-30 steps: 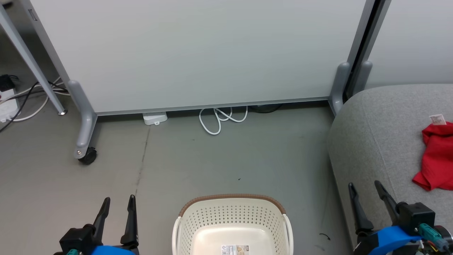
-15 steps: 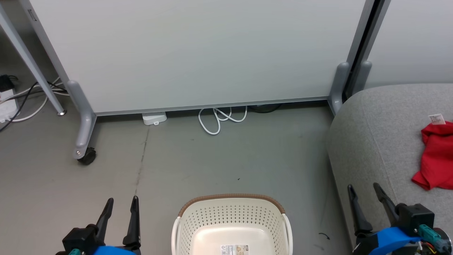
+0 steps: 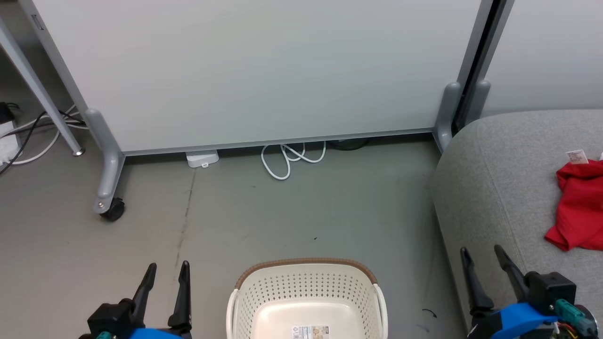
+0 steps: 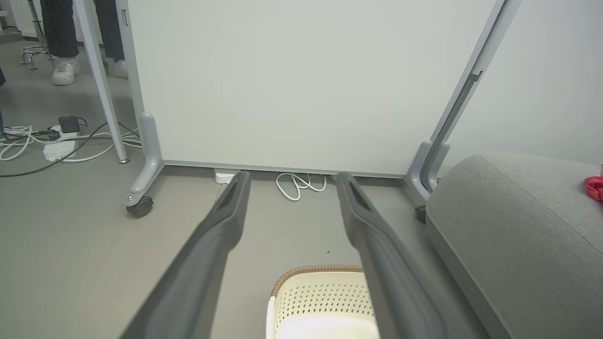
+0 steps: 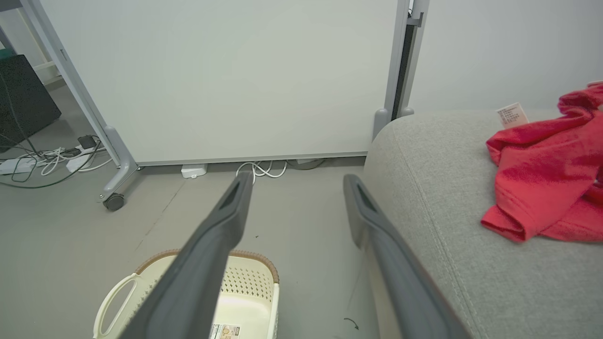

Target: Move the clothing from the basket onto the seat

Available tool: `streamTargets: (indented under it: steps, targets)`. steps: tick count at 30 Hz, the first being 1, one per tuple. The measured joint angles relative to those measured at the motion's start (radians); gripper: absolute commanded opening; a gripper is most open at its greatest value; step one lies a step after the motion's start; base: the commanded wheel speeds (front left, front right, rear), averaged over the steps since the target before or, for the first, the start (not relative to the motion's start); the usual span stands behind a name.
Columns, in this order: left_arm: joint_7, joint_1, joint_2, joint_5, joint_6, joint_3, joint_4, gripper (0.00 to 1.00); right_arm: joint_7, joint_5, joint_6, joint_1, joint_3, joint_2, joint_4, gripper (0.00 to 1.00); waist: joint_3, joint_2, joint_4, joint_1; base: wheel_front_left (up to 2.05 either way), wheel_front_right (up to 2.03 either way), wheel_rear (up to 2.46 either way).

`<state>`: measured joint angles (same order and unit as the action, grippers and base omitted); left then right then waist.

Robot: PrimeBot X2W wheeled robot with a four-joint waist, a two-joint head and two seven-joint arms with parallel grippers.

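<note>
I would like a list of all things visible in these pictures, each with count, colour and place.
seat: one, light grey, right side
clothing: one heap, red, on the seat
basket: one, cream-white, brown rim, floor, bottom centre
partition panels: two, pale grey, upright behind
cable loop: one, white, floor under the panel
shoes: two, white, a person's, beyond the panel
left claw: one, dark, open, lower left
right claw: one, dark, open, lower right

Left claw (image 3: 168,265) is held low at lower left, fingers parted and pointed forward, empty. Right claw (image 3: 481,249) is held at lower right, likewise parted and empty.
</note>
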<state>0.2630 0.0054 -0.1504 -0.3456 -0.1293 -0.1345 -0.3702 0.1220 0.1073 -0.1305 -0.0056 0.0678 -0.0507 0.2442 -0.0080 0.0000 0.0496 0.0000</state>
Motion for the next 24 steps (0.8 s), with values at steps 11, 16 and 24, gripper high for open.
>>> streamTargets:
  steps: [11,16,24]
  targets:
    - [-0.026,0.041,0.025,-0.068,0.0,-0.002,-0.046,0.0,-0.026,0.07,0.0,0.014,0.005,0.007,0.066,0.0,0.0,0.0,-0.002,0.0,0.0,0.0,0.0]
    - [-0.052,0.038,0.029,-0.151,0.0,0.016,-0.036,0.0,-0.039,0.171,0.0,0.012,0.007,0.007,0.064,0.0,0.001,0.0,-0.004,0.0,0.0,0.0,0.0]
    - [-0.086,0.027,0.036,-0.275,0.0,0.04,-0.018,0.0,-0.059,0.321,0.0,0.009,0.008,0.007,0.055,0.0,0.001,0.0,-0.007,0.0,0.0,0.0,0.0]
